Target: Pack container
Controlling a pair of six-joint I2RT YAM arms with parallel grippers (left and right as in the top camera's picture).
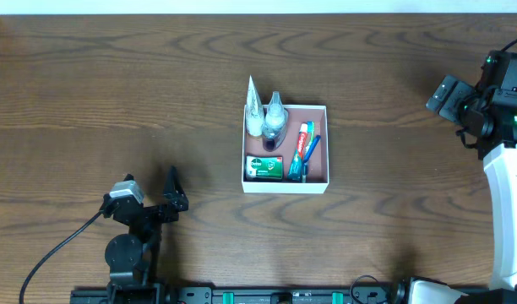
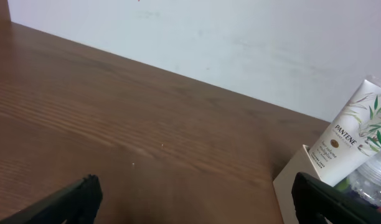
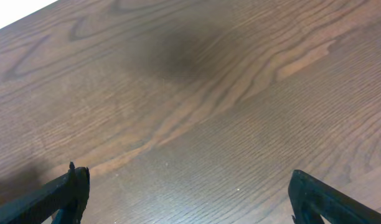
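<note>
In the left wrist view, the left gripper [image 2: 200, 202] is seen with its jaws spread wide. One black fingertip [image 2: 78, 196] is cut off at the lower left of the frame and the other at the lower right, with mostly wood grain between them. The right gripper [image 3: 190, 199] is likewise shown parted in the right wrist view, its two dark tips set at the bottom corners of the frame over the table [image 3: 197, 93].

Past the left jaws, at the right edge of that view, a white corner of the container [image 2: 295, 182] is seen. A white Pantene tube [image 2: 349, 134] leans up out of it, and a clear bottle [image 2: 374, 177] is glimpsed just beside the tube. The top of the frame is filled by a pale wall [image 2: 209, 37].

From overhead, the container is found at the centre of the frame, well apart from both arms: the left one at the lower left, the right one at the upper right edge. The tube and bottle are placed in its upper left corner. A green box [image 1: 264, 167] is laid along its lower left wall. A toothpaste tube [image 1: 302, 142] is laid slantwise in the middle, with a blue item, too small to identify, just beside it. A black cable [image 1: 56, 253] is seen running from the left arm toward the lower left.
</note>
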